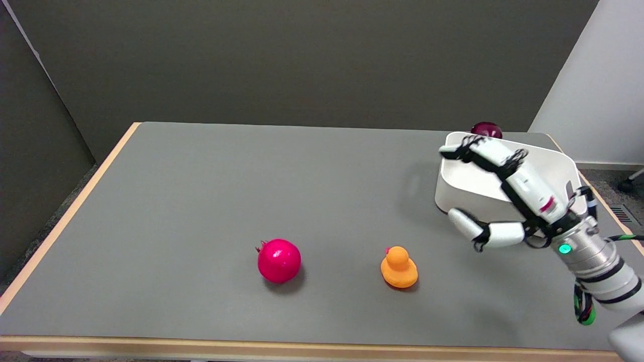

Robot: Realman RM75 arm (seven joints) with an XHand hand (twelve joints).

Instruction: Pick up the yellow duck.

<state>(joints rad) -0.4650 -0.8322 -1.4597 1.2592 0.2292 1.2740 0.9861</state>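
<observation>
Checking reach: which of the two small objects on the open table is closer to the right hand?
The orange-yellow duck; the pink pomegranate lies farther left of the right hand.

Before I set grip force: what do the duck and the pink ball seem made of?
Duck: looks like soft matte rubber or vinyl, with no glare on its orange-yellow body. Pink ball: probably hard glossy plastic, given its bright highlights; shaped like a pomegranate. Neither material is certain from looks alone.

Duck [399, 267] on table [201, 176], near front edge, right of centre. Pomegranate [278, 260] left of duck, apart, same row. Bin [548, 166] at far right, behind duck. Round fruit [486, 129] behind bin. Right hand [503, 196] in air before bin, right of duck, apart.
</observation>
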